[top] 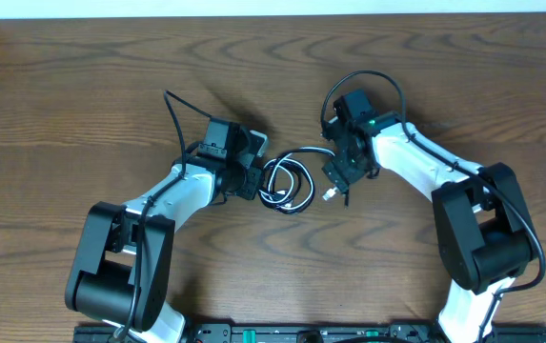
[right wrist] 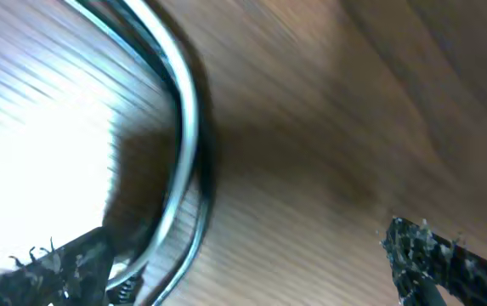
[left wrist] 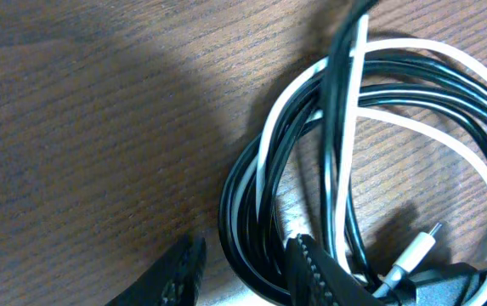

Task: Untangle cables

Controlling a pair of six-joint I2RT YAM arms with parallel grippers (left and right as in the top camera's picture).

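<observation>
With the left pincer (left wrist: 243, 259) narrow astride the cables' (left wrist: 256, 191) rim, hold unclear, the wide right pincer (right wrist: 243, 251) should take one opposite strand and pull gently.

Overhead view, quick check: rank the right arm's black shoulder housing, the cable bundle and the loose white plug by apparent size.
1. right arm's black shoulder housing: largest, though it probably sits nearer the camera.
2. cable bundle: middle.
3. white plug: smallest.

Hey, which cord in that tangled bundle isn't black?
The white cord: it is the only light one, while the other cords wound with it are black.
</observation>
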